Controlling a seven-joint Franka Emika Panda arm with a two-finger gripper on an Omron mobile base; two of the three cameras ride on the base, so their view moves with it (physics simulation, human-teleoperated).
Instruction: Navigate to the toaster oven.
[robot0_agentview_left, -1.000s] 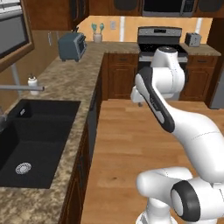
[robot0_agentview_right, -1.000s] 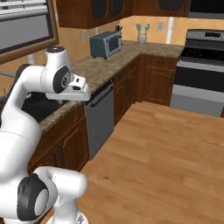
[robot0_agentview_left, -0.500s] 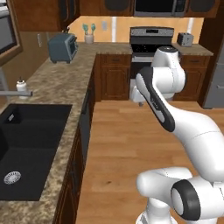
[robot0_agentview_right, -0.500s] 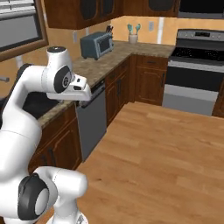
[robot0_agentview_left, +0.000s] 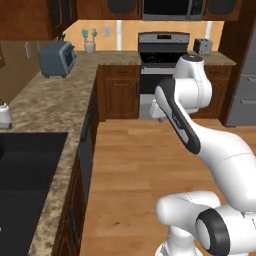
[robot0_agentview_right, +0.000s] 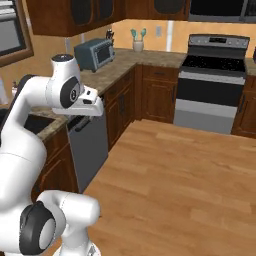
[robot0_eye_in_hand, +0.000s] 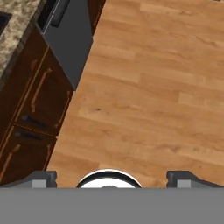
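toaster oven (robot0_agentview_left: 56, 58): slate blue-grey box with dark glass door, on the far end of the granite surface (robot0_agentview_left: 47, 115), left side, close to the back wall. In the right base view it sits at upper left (robot0_agentview_right: 94, 53), door facing the room, upright.
tool (robot0_eye_in_hand: 111, 177): fingertips (robot0_eye_in_hand: 41, 178) at the bottom corners of the hand view, set wide apart, nothing between them. Points down at the wood floor (robot0_eye_in_hand: 148, 92).
arm: folded up over the floor, wrist held beside the dishwasher (robot0_agentview_right: 89, 150); well apart from the toaster oven.
sink (robot0_agentview_left: 25, 185): dark basin set into the surface, near left of the left base view.
stove (robot0_agentview_right: 210, 82): steel range with black top against the back wall, right of the corner cabinets.
slot toaster (robot0_agentview_left: 202, 46): small silver one on the surface right of the stove.
utensil cup (robot0_agentview_left: 89, 44): pale holder with teal handles, in the back corner, between toaster oven and stove. Also seen in the right base view (robot0_agentview_right: 138, 42).
microwave (robot0_agentview_left: 172, 8): black, built in above the stove.
cabinets (robot0_eye_in_hand: 30, 113): dark wood doors and drawers under the surface, dishwasher front next to them in the hand view (robot0_eye_in_hand: 72, 37).
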